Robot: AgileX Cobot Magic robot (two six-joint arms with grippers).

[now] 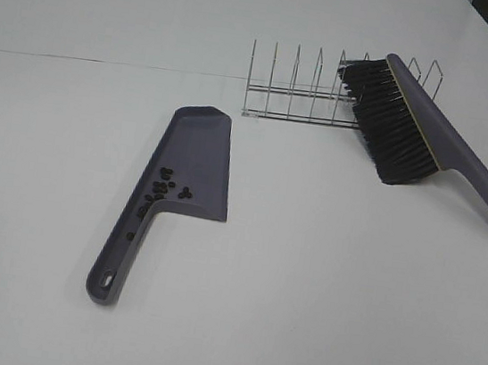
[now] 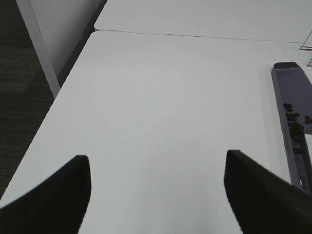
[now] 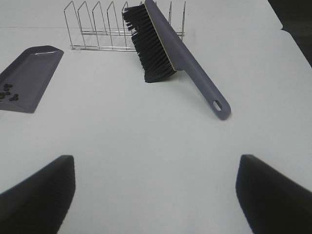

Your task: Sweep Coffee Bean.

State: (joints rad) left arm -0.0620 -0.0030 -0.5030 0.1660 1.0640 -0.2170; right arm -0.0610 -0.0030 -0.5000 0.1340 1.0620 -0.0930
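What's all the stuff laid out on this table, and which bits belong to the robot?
Small dark brown coffee beans: roughly a dozen or more, lying in the dustpan near its handle end.
Purple plastic dustpan: one, flat on the table, left of centre.
Purple plastic hand brush with black bristles: one, head leaning on the wire rack, handle pointing right.
Silver wire rack: one, at the back, behind the dustpan.
White table: one, under everything.
Left claw: black, open, empty, over bare table.
Right claw: black, open, empty, facing the brush.
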